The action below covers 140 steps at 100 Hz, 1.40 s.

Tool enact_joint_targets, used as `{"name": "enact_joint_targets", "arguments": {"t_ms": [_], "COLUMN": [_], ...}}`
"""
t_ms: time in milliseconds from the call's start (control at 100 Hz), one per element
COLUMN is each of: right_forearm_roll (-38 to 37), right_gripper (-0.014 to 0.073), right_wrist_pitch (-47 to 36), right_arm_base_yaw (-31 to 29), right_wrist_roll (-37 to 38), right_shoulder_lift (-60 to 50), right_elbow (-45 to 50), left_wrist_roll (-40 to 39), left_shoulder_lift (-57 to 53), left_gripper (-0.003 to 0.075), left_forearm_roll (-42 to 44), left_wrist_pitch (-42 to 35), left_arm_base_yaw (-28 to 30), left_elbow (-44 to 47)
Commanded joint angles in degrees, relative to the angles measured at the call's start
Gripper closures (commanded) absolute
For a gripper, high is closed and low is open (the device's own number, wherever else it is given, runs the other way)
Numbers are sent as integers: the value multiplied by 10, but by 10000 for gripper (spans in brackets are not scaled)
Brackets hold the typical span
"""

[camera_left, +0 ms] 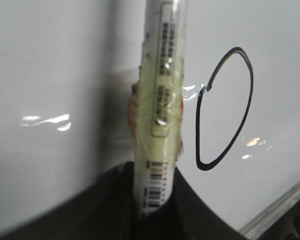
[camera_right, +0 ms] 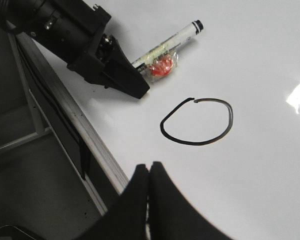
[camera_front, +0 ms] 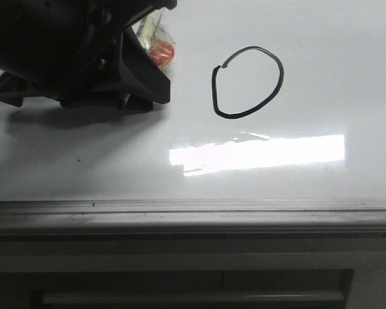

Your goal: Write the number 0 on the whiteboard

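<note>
The number 0 is a thin black oval outline on the whiteboard, with a small gap at its upper left. It also shows in the left wrist view and the right wrist view. My left gripper sits low on the board, left of the 0, shut on a white marker wrapped in yellowish tape with a red bit. The marker's black cap points away from the gripper. My right gripper is shut and empty, above the board near its edge.
A ridged grey edge rail runs along the board's near side. Below it is a dark cabinet front with a long handle. A bright glare patch lies on the board in front of the 0.
</note>
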Motion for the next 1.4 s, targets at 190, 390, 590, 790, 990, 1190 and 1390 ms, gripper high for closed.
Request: {"name": "enact_joint_targets", "arguments": {"t_ms": [190, 390, 590, 790, 990, 1190, 1390], "right_forearm_roll": [-11, -11, -11, -11, -17, -37, -54], "right_gripper": [661, 660, 660, 660, 660, 660, 660], "right_wrist_pitch": [-46, -46, -46, -46, -59, -119, -127], "right_arm_base_yaw": [-3, -3, -3, -3, -3, -3, -3], "right_wrist_roll": [6, 7, 8, 10, 10, 10, 10], "right_shoulder_lift": [-1, -1, -1, -1, -1, -9, -34], "right_elbow": [-15, -15, -15, -15, -15, -15, -15], "left_wrist_roll": [-4, -4, -4, -4, -2, 2, 2], "left_shoulder_lift": [19, 35, 41, 41, 22, -59, -150], "left_gripper": [720, 552, 546, 288, 135, 198, 285], "left_forearm_roll": [-4, -4, -4, -4, -3, 24, 62], "left_wrist_pitch": [-40, -40, -42, -44, -46, -58, -52], "left_arm_base_yaw": [1, 1, 1, 1, 1, 1, 1], "left_elbow": [-10, -10, -10, -10, -10, -10, -10]}}
